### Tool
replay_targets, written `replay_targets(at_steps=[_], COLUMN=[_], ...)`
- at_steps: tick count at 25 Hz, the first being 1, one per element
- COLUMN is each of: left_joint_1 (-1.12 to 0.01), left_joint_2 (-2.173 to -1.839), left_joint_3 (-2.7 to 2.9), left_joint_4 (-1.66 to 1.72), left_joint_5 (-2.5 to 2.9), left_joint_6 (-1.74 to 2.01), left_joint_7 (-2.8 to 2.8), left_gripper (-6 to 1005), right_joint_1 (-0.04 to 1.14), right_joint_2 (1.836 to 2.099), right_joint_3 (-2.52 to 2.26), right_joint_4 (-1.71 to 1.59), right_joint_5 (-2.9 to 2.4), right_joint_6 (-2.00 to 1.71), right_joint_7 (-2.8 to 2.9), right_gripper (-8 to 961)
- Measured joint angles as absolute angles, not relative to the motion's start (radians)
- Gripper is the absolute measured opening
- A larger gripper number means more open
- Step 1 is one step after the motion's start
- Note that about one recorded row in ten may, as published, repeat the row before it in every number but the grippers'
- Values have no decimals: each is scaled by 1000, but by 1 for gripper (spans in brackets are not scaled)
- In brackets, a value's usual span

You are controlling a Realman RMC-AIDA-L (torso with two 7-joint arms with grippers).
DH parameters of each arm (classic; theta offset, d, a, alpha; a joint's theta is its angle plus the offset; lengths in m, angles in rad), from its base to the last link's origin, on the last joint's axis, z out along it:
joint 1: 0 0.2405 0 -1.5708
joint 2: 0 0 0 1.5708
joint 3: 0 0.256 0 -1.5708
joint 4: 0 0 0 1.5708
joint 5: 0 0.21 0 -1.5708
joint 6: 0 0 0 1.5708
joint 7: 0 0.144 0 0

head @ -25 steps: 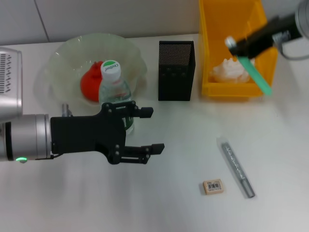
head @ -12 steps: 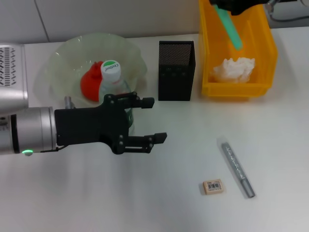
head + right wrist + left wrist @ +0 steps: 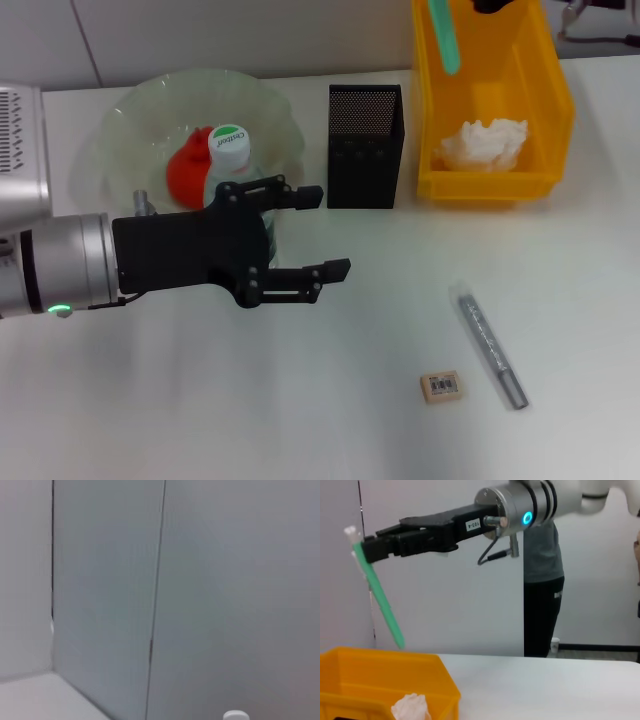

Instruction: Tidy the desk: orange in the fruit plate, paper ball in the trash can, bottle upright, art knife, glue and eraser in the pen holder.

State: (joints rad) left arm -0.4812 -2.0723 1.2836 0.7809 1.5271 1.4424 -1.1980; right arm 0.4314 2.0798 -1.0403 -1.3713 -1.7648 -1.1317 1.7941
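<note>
Surface: white counter (image 3: 330, 420) against a pale wall; a person in dark clothes stands behind it in the left wrist view.
Right gripper (image 3: 367, 550): raised above the yellow trash can (image 3: 548, 110), fingers clenched on a green art knife (image 3: 443, 38) near its top end.
Knife axis: long axis hangs steeply downward, slightly tilted, lower tip over the trash can.
Key relation: pen holder (image 3: 365, 145) stands upright just left of the trash can, so the knife lies to the robot's right of its target; the right arm is the nearer one, and in my judgement the tip must shift left before it is lowered.
Left gripper (image 3: 315, 230): fingers released and empty, well above the counter, in front of the upright bottle (image 3: 236, 180).
Settled items: orange (image 3: 190, 170) in the fruit plate (image 3: 125, 120); paper ball (image 3: 482, 143) in the trash can.
Outstanding: eraser (image 3: 441, 386) and a grey stick (image 3: 490, 345), probably the glue, lie flat near each other on the counter.
Change from earlier: knife has risen and moved back toward the wall, now largely out of the head view; left gripper has edged toward the wall; all else unmoved.
</note>
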Motion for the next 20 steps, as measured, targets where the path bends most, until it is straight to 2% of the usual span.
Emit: replay_targets(at_steps=[9,15,20], left_joint_1=[-476,-473,-472], left_joint_2=[-2073,-2074,-2074], left_joint_3=[1292,1311,1325], left_joint_4=[778,778,769], left_joint_5=[1506,1493,1471], left_joint_6=[1453,1452,1451], left_joint_7=[-1191,-1180,-1161], left_gripper=[817,817,817], right_joint_1=[430,495,541], right_joint_2=[2076,2048,2044], right_joint_3=[-873,-823,-824], right_joint_4=[-1107,-926,-858], right_joint_5=[-1502,-1491,-1494], right_joint_6=[-1253,-1281,-1275], right_joint_7=[1512,1462,1440], right_gripper=[173,173,173])
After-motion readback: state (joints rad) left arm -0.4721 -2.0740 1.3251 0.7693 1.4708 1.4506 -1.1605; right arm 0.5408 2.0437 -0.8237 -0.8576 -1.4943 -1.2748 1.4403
